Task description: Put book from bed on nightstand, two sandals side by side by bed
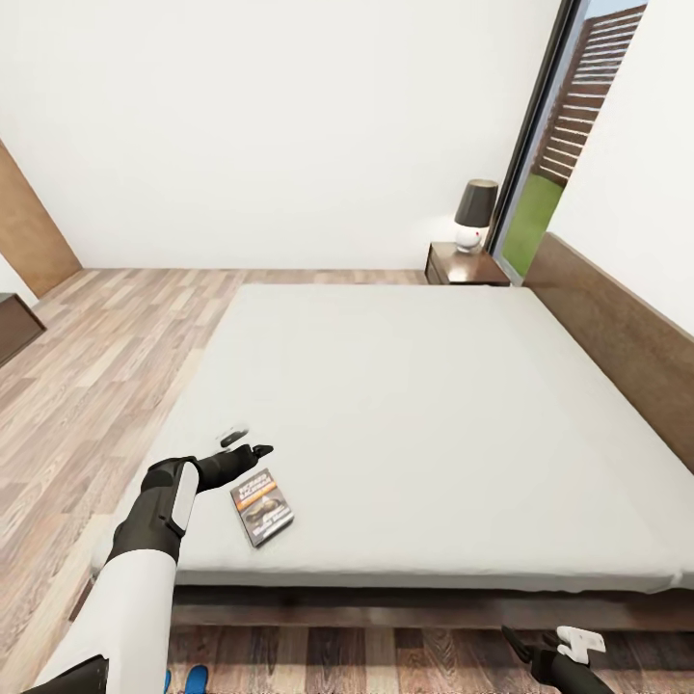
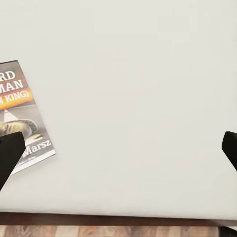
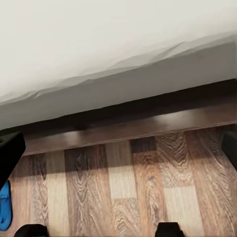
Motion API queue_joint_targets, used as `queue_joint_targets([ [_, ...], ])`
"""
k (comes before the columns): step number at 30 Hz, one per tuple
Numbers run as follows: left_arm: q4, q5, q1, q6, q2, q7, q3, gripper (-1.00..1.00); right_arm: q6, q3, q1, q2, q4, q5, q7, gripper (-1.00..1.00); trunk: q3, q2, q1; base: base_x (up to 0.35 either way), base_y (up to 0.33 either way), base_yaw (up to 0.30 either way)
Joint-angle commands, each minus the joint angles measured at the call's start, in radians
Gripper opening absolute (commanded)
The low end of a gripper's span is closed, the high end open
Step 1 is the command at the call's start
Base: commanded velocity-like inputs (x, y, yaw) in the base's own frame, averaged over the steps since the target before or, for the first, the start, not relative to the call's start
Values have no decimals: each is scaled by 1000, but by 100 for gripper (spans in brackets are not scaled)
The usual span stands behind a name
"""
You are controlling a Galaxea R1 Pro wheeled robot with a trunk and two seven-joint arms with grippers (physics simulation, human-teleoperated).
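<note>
Flatly, the thin glossy book (image 1: 263,506) lies on matte mattress (image 1: 434,424); both jaws apart.

You see book (image 2: 24,116) lying flat on grey mattress (image 2: 133,89), partly cut by frame edge. Your left gripper (image 2: 118,150) spread wide; one dark fingertip (image 2: 9,150) overlaps book's corner. Dark bed frame (image 2: 118,219) and wood floor (image 2: 98,231) beyond.
</note>
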Motion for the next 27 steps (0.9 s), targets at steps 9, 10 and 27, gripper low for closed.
queue_joint_targets([
  [9, -1, 2, -1, 8, -1, -3, 5, 100, -5, -6, -2, 0, 5, 0, 6, 100, -16, -2, 0, 0, 0, 0],
  [10, -1, 2, -1, 8, -1, -3, 5, 100, -5, -6, -2, 0, 5, 0, 6, 100, -17, -2, 0, 0, 0, 0],
  [27, -1, 2, 0, 6, -1, -3, 5, 100, -5, -6, -2, 0, 5, 0, 6, 100, -44, -2, 0, 0, 0, 0],
])
